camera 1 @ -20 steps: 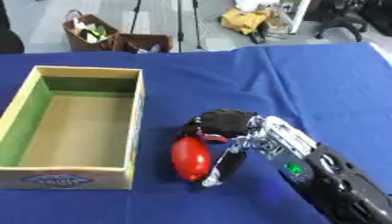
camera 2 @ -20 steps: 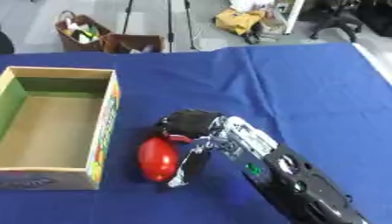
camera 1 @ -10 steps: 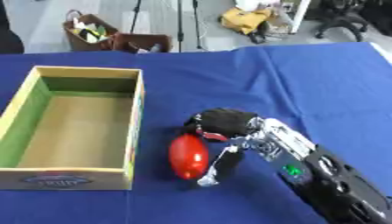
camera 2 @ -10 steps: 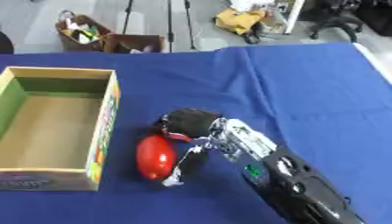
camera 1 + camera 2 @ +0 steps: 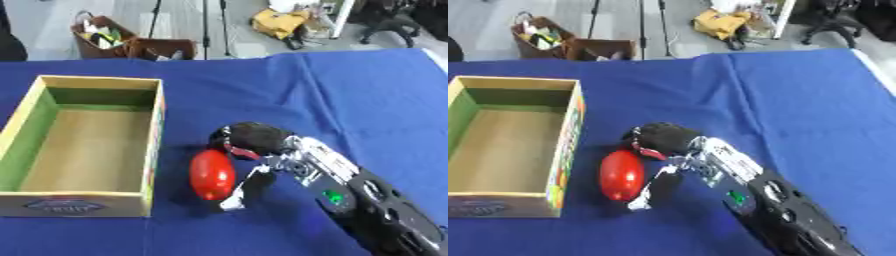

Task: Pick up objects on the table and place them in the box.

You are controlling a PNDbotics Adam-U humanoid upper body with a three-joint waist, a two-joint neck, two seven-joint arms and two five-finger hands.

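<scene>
A red oval object [image 5: 212, 174] lies on the blue tablecloth just right of the open cardboard box [image 5: 154, 131], near the box's front corner. My right hand [image 5: 255, 141] reaches in from the lower right and sits against the object's right side. Its fingers curl over the top end and the thumb [image 5: 245, 187] stretches down along the lower right edge. The object still rests on the cloth. The box has green inner walls and holds nothing. My left hand shows in neither view.
The blue table [image 5: 350, 90] stretches wide to the right and behind the box. Beyond the far edge stand a brown basket [image 5: 98, 39], tripod legs and a yellow bag [image 5: 278, 21] on the floor.
The right hand has shifted slightly left and closed a little more round the red object, which has also moved slightly left beside the box.
</scene>
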